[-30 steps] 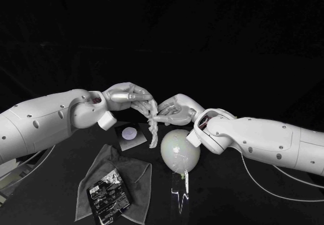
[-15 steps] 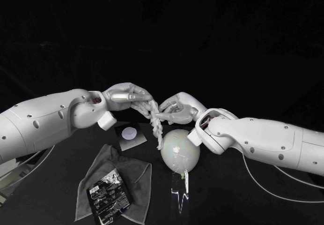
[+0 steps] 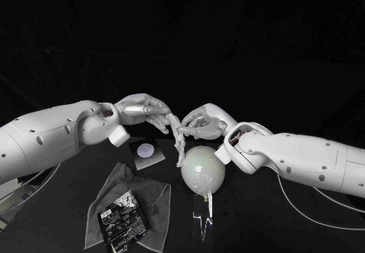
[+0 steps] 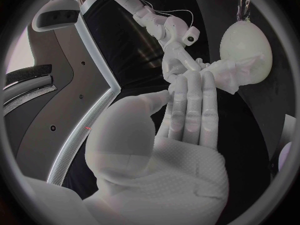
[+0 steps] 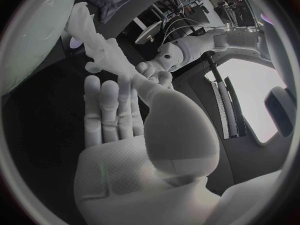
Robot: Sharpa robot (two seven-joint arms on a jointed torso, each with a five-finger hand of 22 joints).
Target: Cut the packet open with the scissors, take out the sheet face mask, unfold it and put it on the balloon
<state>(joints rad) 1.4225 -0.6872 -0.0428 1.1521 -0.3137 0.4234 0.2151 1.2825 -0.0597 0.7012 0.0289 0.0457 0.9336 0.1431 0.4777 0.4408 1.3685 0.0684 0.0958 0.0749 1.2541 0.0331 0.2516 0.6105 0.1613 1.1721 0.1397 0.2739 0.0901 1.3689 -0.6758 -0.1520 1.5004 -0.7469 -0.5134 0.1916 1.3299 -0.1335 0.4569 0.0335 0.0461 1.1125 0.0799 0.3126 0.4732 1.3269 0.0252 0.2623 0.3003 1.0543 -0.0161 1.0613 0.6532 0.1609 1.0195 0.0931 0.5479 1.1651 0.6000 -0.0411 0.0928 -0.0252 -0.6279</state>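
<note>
Inspecting, we find the left hand (image 3: 146, 111) and right hand (image 3: 202, 122) both pinching the twisted white sheet mask (image 3: 179, 141) above the pale oval balloon (image 3: 201, 169), presumably for unfolding.

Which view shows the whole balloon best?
The head view: the balloon appears whole, from above. The left wrist view shows it partly behind the mask; the right wrist view cuts it at the rim.

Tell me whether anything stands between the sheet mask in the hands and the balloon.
Nothing visible does. The sheet mask hangs bunched from the left hand and the right hand, its lower end close by the upper side of the balloon. The packet and the grey cloth lie off to one side.
</note>
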